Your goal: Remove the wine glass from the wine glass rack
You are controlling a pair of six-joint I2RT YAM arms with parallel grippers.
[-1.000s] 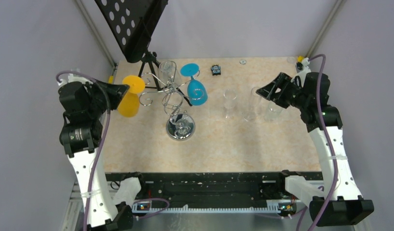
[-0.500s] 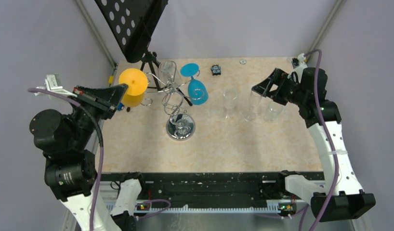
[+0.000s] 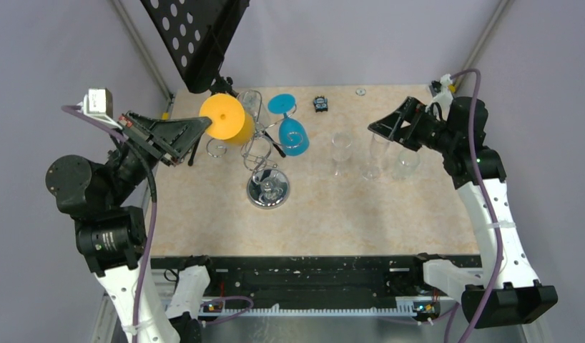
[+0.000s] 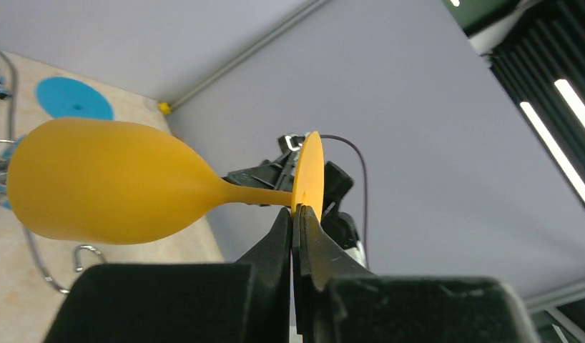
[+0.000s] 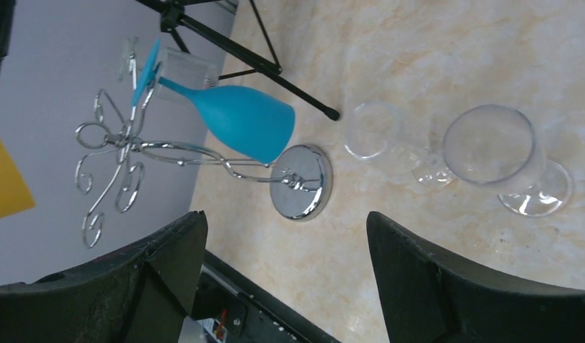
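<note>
Left hand (image 4: 295, 211) clamped on the foot rim of the opaque orange wine glass (image 3: 227, 118). The glass hangs upside down in the air at far left, its bowl just beside the silver wire wine glass rack (image 3: 267, 189). A blue wine glass (image 3: 292, 136) hangs on the rack's right side. Right hand (image 3: 388, 123) spread wide, holding nothing, above clear glasses (image 3: 341, 151) standing on the beige worktop (image 3: 361, 214).

Three views: one overhead, two at the wrists.

The top camera looks down from above and behind the arm bases, taking in the whole bench (image 3: 347, 214). The left wrist camera sits close behind the left gripper (image 4: 294, 220), facing sideways and upward past the orange glass (image 4: 104, 189) to the wall. The right wrist camera looks down between the right gripper (image 5: 284, 218) from farther off, sharing the rack (image 5: 132, 150), blue glass (image 5: 239, 121) and clear glasses (image 5: 490, 146) with the top view.
</note>
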